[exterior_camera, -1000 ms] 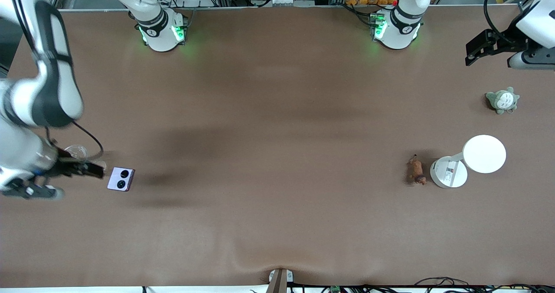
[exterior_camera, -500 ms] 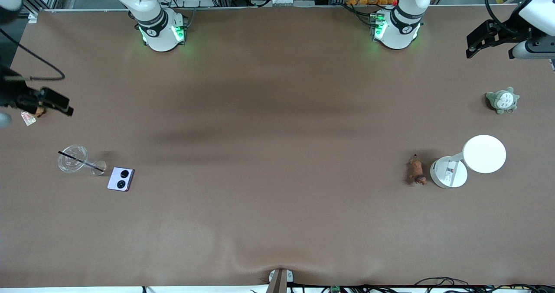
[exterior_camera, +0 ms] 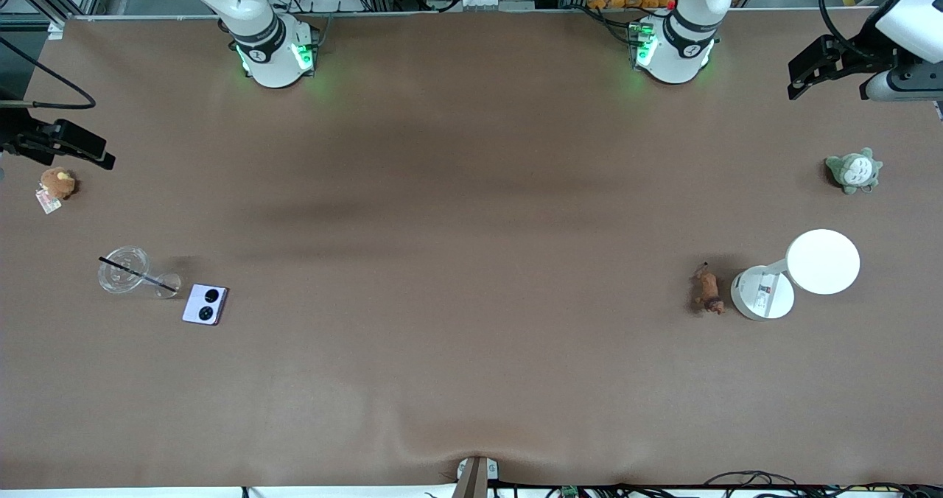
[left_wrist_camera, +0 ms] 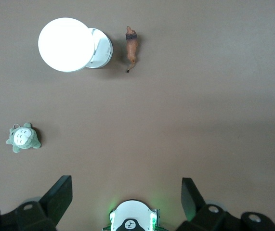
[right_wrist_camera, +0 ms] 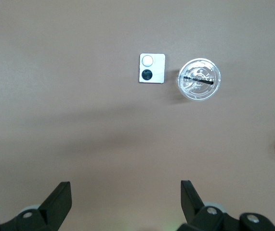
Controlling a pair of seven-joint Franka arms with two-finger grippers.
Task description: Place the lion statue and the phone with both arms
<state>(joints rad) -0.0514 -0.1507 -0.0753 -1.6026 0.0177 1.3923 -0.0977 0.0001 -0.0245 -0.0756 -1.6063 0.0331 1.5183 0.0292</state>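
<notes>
1. Toward the right arm's end of the brown surface [exterior_camera: 471,225], the phone [exterior_camera: 205,304] lies flat with its two lenses up, just beside a clear lidded cup [exterior_camera: 124,269] with a black straw.
2. Toward the left arm's end, the lion statue [exterior_camera: 708,289] lies on its side just beside the base of a white lamp [exterior_camera: 823,261].
3. Right gripper [exterior_camera: 62,144]: raised above the surface's edge, near a round brown plush [exterior_camera: 57,183]; fingers [right_wrist_camera: 60,201] spread wide, holding nothing.
4. Left gripper [exterior_camera: 814,67]: raised above its own end of the surface; fingers [left_wrist_camera: 60,196] spread wide, holding nothing.
5. A grey-green plush [exterior_camera: 853,170] sits farther from the front camera than the lamp.
</notes>
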